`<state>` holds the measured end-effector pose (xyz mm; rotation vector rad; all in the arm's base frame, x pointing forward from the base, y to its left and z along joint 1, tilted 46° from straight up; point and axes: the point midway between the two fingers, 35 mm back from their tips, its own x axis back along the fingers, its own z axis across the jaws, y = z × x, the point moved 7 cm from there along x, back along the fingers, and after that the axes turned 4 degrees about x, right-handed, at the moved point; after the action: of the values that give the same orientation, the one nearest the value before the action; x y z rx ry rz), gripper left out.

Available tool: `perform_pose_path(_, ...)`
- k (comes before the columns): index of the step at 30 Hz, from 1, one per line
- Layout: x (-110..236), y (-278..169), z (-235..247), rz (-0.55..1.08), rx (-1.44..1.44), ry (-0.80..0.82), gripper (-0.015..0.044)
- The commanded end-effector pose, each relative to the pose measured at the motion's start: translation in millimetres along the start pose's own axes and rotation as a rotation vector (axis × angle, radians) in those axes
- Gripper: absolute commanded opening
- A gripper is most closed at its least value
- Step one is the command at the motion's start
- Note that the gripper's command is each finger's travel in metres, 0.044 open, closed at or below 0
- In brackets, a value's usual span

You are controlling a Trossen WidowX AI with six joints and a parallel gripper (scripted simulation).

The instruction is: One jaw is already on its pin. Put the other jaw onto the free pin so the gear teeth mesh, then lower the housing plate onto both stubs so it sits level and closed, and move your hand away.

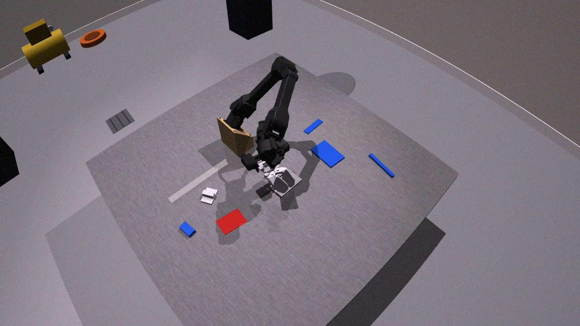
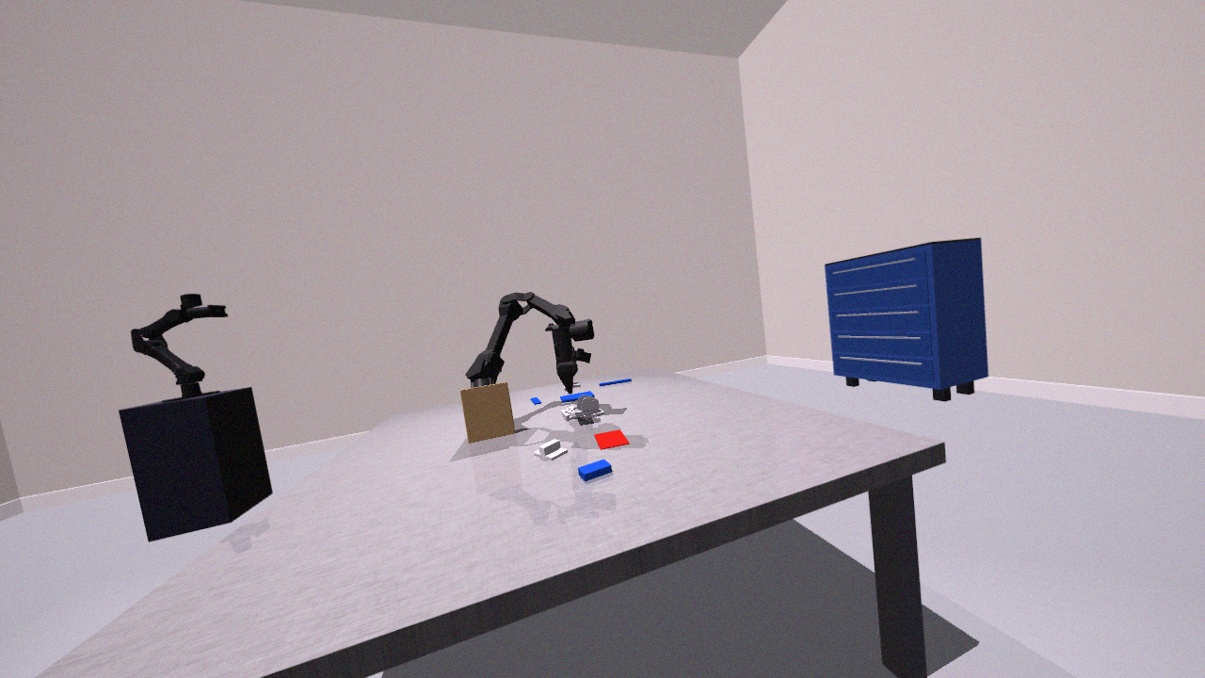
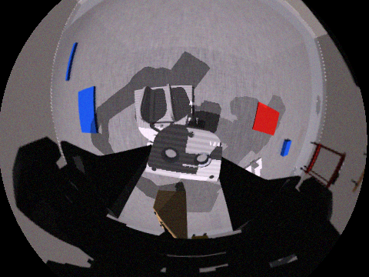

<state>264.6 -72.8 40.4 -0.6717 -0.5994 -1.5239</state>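
Observation:
My gripper (image 1: 264, 163) (image 2: 570, 389) (image 3: 185, 155) is shut on the white housing plate (image 3: 200, 139). The plate has a rounded side and two round holes, and is held above the table, in front of the white base (image 1: 297, 179) (image 3: 137, 109) in the wrist view. The top view shows the gripper beside and slightly over the base's near-arm edge. The base carries white curved jaw parts (image 3: 169, 104), side by side, under dark shadow. The held plate hides part of the base, so the pins, stubs and any tooth mesh cannot be made out.
A small white stand (image 1: 208, 195) (image 2: 550, 449), a red sheet (image 1: 231, 221) (image 2: 611, 439) (image 3: 266, 118) and a small blue block (image 1: 187, 228) (image 2: 594, 469) (image 3: 285, 148) lie nearby. A tan board (image 1: 235, 138) (image 2: 488, 412) stands by the arm's base. A blue plate (image 1: 327, 153) (image 3: 88, 109) lies beyond the white base.

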Motion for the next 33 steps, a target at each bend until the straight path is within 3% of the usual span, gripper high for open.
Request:
perform_pose_path(1, -2.7, -1.9, 14.9, 0.003, 0.056, 0.014, 0.0351)
perform_pose_path(12, -8.1, -6.9, 45.9, 0.009, 0.175, 0.038, 0.0351)
perform_pose_path(33, -8.2, -7.0, 46.4, 0.009, 0.177, 0.038, 0.0351)
